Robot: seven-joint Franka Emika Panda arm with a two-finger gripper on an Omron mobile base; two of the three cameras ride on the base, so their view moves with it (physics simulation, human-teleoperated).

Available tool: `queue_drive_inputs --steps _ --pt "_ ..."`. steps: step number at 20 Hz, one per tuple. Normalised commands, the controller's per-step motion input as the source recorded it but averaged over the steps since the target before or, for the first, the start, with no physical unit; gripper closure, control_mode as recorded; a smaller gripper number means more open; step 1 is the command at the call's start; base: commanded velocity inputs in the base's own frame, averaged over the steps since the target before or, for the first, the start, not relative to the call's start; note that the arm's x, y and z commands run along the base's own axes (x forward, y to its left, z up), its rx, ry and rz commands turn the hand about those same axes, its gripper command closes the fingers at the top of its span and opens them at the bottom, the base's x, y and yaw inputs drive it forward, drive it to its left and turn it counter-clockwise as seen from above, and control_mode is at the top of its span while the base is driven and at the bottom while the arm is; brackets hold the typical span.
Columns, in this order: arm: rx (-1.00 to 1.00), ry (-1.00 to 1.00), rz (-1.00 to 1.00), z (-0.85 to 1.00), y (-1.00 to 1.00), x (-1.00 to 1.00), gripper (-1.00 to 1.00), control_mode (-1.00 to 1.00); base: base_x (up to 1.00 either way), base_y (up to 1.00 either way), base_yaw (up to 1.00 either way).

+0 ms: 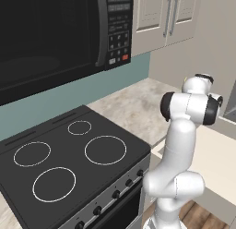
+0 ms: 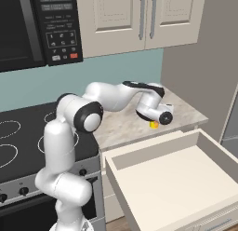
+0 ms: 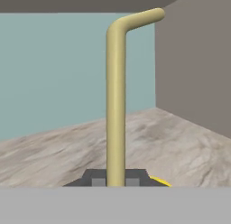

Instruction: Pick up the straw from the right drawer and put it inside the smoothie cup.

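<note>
Between the pinching fingertips (image 3: 98,179) of the gripper (image 3: 116,180) stands the straw (image 3: 115,96) (bent-topped, probably light and stiff), held low, above the smoothie cup (image 2: 153,125).

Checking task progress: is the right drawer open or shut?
Open: the right drawer is pulled out from under the counter, its pale inside showing.

Even, soft rendered light; slightly blurry.

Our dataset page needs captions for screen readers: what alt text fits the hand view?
A yellowish straw with a bent top stands upright between the gripper jaws, above a marbled counter. Behind are a teal wall and a grey side panel.
</note>
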Motion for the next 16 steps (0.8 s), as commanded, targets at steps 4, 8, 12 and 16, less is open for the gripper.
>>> queue_drive_inputs --steps 4,8,12,16 --pt "0.00 -0.01 0.00 0.00 0.00 0.11 1.00 -1.00 0.00 0.00 0.00" --pt "0.00 0.00 0.00 0.00 -0.02 0.03 1.00 -1.00 0.00 0.00 0.00" --pt "0.00 0.00 0.00 -0.11 -0.05 0.00 1.00 -1.00 0.00 0.00 0.00" --pt "0.00 0.00 0.00 -0.08 -0.04 0.00 1.00 -1.00 0.00 0.00 0.00"
